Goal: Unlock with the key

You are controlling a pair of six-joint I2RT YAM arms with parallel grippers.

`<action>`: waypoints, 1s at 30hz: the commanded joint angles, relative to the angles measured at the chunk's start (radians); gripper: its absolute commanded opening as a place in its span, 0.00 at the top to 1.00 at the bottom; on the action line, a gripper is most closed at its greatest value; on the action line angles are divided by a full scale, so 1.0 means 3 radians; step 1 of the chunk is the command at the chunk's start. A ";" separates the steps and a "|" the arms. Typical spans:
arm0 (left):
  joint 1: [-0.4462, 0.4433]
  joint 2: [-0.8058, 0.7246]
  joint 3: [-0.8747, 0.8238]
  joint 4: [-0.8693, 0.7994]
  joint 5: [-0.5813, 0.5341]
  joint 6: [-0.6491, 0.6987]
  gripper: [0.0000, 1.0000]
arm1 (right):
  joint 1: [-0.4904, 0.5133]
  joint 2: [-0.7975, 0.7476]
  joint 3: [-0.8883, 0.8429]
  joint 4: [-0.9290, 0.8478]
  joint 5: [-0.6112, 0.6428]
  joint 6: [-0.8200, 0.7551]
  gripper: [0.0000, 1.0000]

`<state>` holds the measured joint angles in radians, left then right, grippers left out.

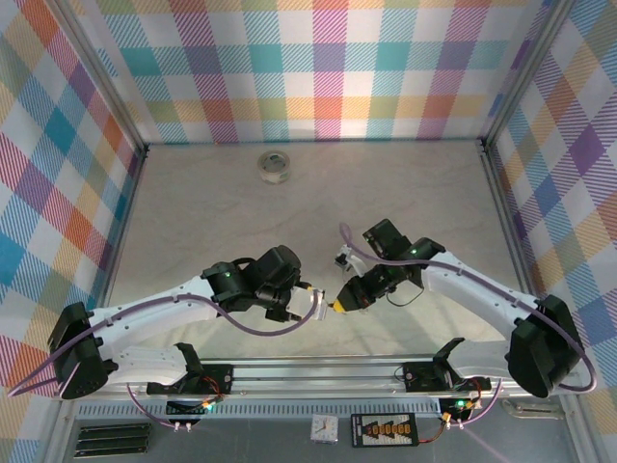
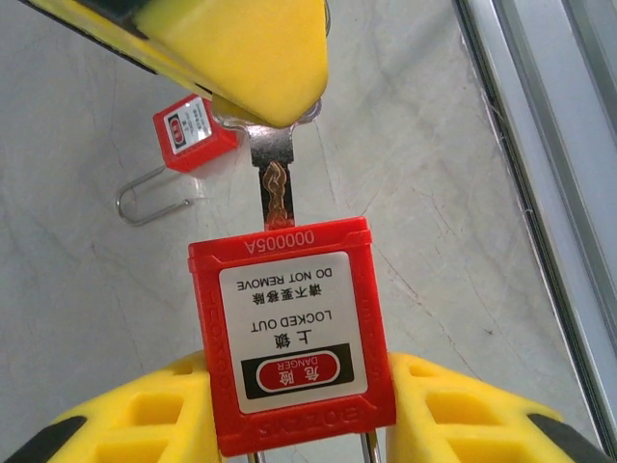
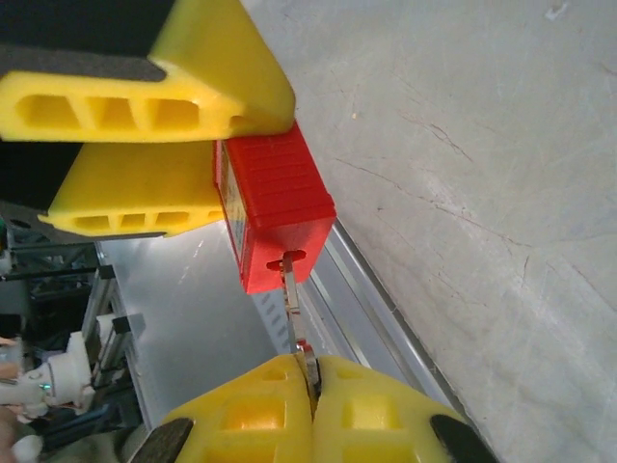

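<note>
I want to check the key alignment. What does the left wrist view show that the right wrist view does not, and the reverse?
Left wrist view: the printed label on the held padlock, and a second red padlock lying on the table. Right wrist view: the keyhole, with the key tip at it. Both: the left gripper holding the padlock and the right gripper holding the key toward it.
</note>
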<state>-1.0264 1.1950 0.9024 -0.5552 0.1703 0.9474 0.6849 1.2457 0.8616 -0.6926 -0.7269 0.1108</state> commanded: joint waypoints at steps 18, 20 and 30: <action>-0.0219 0.0019 0.0038 0.1511 0.0696 -0.0103 1.00 | -0.0260 0.0340 -0.0021 0.1256 -0.0664 0.0586 1.00; -0.0219 0.0023 -0.0018 0.1520 0.0675 -0.0138 1.00 | -0.0265 0.0355 -0.0065 0.1382 -0.0704 0.0707 1.00; -0.0219 -0.0024 -0.0216 0.1743 0.0283 -0.0198 1.00 | -0.0382 0.0312 -0.0105 0.1499 -0.0642 0.1285 1.00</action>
<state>-1.0348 1.2087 0.8299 -0.3492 0.0963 0.9009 0.5835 1.3407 0.8112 -0.5072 -0.9089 0.3706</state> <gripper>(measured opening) 0.349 0.049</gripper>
